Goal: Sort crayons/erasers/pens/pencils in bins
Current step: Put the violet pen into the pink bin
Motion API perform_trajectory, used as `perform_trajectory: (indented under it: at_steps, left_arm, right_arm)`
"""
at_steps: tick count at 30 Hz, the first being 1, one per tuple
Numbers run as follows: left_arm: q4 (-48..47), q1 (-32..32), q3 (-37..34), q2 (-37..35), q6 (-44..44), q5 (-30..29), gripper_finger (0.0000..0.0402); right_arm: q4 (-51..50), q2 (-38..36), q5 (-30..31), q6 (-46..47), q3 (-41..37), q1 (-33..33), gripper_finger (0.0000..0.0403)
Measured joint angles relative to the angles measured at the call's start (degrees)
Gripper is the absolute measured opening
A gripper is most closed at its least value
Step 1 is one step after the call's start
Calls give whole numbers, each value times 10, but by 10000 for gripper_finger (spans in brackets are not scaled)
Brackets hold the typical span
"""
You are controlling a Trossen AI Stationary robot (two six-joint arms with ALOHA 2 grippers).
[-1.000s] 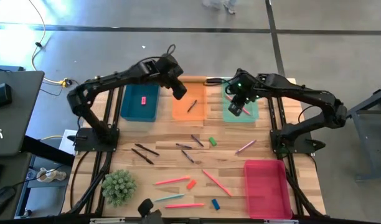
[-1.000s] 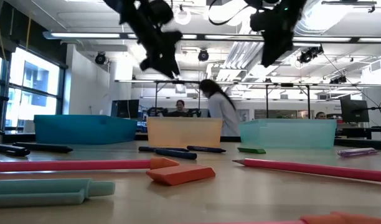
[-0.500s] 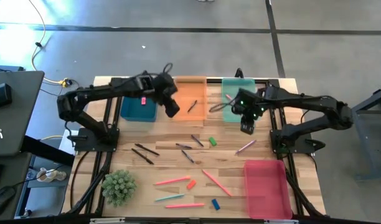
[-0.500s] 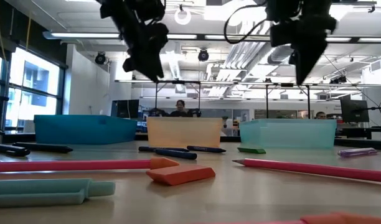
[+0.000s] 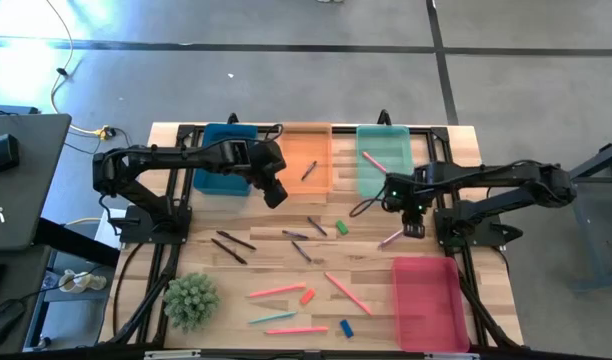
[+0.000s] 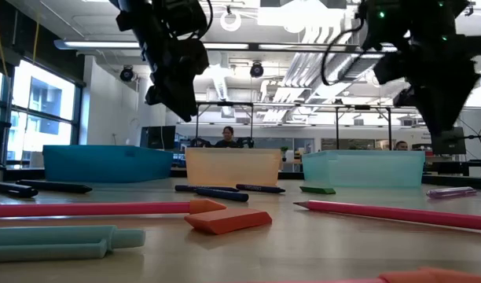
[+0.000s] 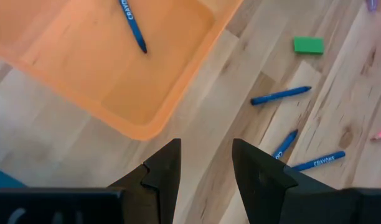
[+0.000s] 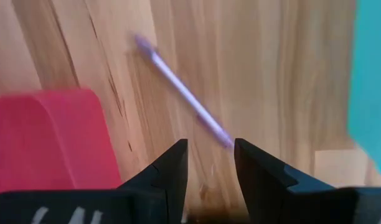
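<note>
Over the tabletop's middle, my left gripper (image 7: 206, 163) hangs parted and empty beside the orange bin (image 7: 103, 68); my right gripper (image 8: 210, 163), likewise parted, hovers above what looks like a lilac pencil (image 8: 184, 93).

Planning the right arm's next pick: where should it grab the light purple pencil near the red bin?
Grip the purple pencil at mid-shaft, coming straight down with the jaws across its width. It lies flat and alone on bare wood between the red bin and green bin, below the open right gripper.
</note>
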Motion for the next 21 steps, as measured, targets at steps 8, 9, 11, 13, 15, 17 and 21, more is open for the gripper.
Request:
perform_trajectory:
  at_steps: [8,9,11,13,15,17,21]
  left_arm:
    - [14,1,0,0,0,-13,131]
    - [15,1,0,0,0,-19,131]
    - [20,1,0,0,0,-31,131]
    - [26,1,0,0,0,-37,131]
    - [33,2,0,0,0,-37,131]
    - [42,2,0,0,-5,-37,131]
    - [54,2,0,0,-5,-37,131]
  right_arm:
    - [11,8,27,2,-5,41,123]
    - [12,8,35,4,-6,49,123]
    - [14,8,45,6,-9,67,123]
    - [15,11,50,9,-9,85,123]
    - [15,13,51,12,-10,101,123]
    - [15,21,52,14,-10,115,123]
    - [27,39,52,14,-9,141,123]
